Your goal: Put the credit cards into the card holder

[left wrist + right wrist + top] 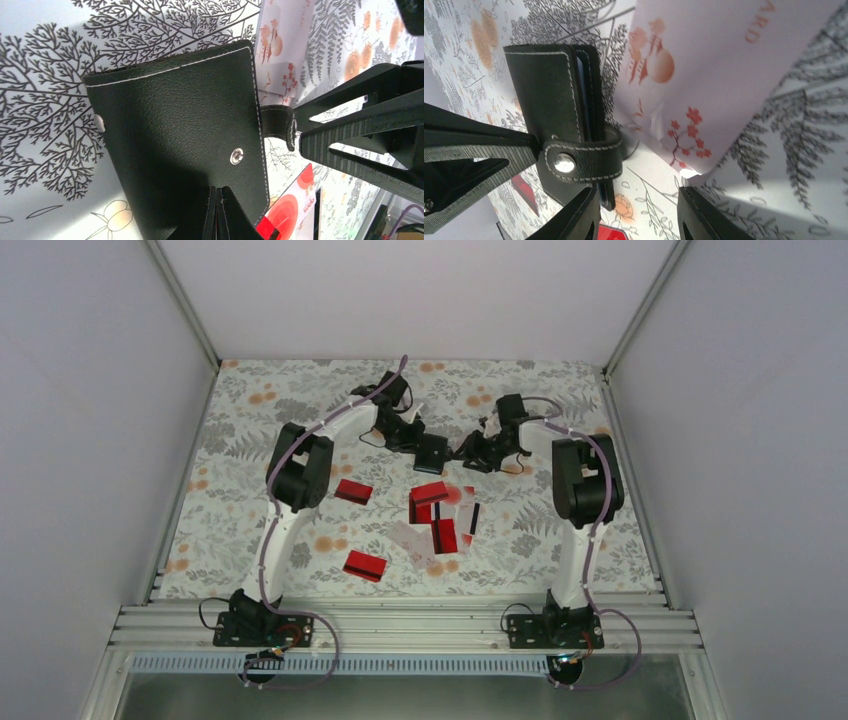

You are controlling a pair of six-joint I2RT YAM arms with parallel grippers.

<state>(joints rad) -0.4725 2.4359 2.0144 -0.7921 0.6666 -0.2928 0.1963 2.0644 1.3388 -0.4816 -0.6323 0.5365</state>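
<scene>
The left gripper (218, 200) is shut, with its fingertips against the face of the black card holder (175, 130). The holder stands folded straight ahead of its fingers, with its strap (277, 127) off to the right. The right gripper (638, 196) faces it with jaws apart and nothing gripped, and the strap sits just past one fingertip (584, 215). The credit cards (440, 515), red and whitish, lie scattered on the flowered table (250, 540) behind both grippers, toward the arm bases.
</scene>
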